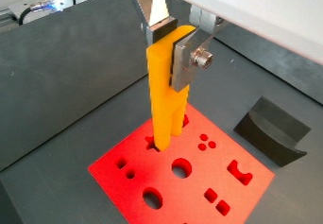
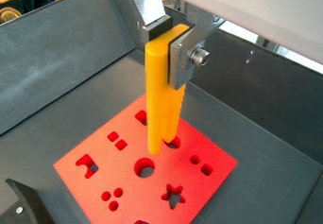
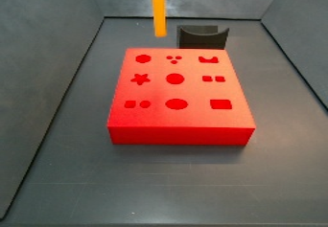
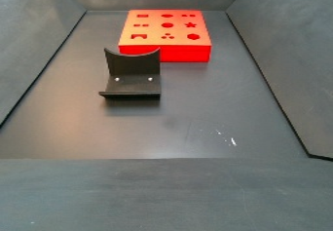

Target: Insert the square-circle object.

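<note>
We see the tool clamped on the square-circle object, held upright over the red block

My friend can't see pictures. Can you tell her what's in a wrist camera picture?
In a wrist view, the gripper holds the long orange-yellow square-circle object upright, silver fingers clamped near its top. Its lower end hangs just over the flat red block with shaped holes; whether it touches is unclear. A small dark grey curved piece sits beside the block on the dark floor.
</note>
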Available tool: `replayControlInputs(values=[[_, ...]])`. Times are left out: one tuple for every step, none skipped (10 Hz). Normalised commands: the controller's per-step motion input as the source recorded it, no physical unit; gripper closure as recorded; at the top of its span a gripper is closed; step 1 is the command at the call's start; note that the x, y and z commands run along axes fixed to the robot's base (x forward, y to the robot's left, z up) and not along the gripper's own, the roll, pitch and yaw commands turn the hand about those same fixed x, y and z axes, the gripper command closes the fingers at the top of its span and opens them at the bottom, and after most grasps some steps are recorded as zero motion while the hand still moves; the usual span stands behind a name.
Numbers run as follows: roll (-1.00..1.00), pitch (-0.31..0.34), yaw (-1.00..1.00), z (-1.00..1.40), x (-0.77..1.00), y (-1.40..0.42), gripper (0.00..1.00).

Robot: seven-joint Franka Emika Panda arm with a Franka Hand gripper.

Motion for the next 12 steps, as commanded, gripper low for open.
replayControlInputs(values=[[0.03, 0.0, -0.01, -0.22, 0.0, -0.18, 1.0], [0.01, 0.0, -0.94, -0.32, 0.0, -0.19, 1.0], [0.0, 0.0, -1.0, -0.31, 0.0, -0.05, 1.0], [0.0, 0.0, -1.0, -0.21, 0.0, -0.06, 1.0], [-0.05, 0.0, -1.0, -0.15, 0.0, -0.03, 1.0], [-0.11, 0.107, -0.9, 0.0, 0.03, -0.12, 1.0], [-0.05, 0.299, -0.63, -0.14, 0.05, -0.26, 1.0], [0.0, 0.341, -0.15, -0.45, 0.34, -0.47, 1.0], [0.0, 0.281, -0.16, -0.51, 0.0, -0.4, 1.0], [-0.01, 0.16, -0.41, -0.25, 0.12, -0.43, 1.0], [-0.09, 0.17, -0.89, -0.29, 0.0, -0.05, 1.0], [-0.06, 0.196, -0.94, -0.26, 0.0, 0.0, 1.0]])
